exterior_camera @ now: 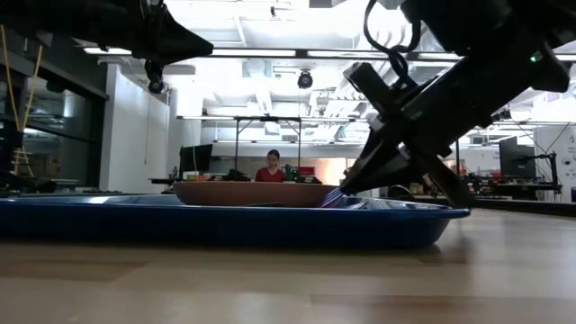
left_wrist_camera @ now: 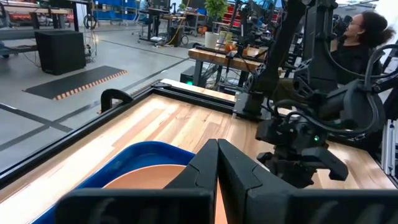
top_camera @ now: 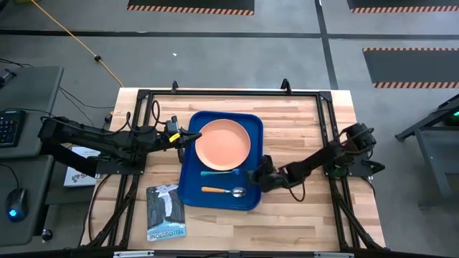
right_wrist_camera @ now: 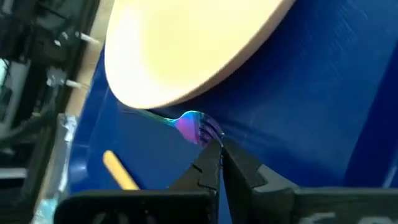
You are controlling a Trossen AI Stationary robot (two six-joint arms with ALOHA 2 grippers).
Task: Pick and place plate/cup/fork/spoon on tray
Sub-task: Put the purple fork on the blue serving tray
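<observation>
Tray count: one, blue, sitting mid-tabletop.
On it: one plate, one fork, one spoon. No cup visible in any view.
Plate is salmon-pink, on the half of the tray farther from the booklet. Fork is light blue, lying just beside the plate's near rim, between plate and spoon. Spoon has an orange handle and a metal bowl, near the tray's front edge, apart from the fork.
Off the tray: one grey-blue booklet flat on the tabletop near the tray's front-left corner.

Right pincer: over the tray's right front part, tips clenched together, the fork's tines between them. In the right wrist view the closed tips sit right at the fork's tines, gripping them. Fork handle runs away from the tips along the plate rim, clear of it. In the low view the right pincer slants down to the tray surface next to the plate.

Left pincer: at the tray's left rim beside the plate, above the surface, fingers clenched shut with nothing in them.

Two people are in the room behind the tabletop.
</observation>
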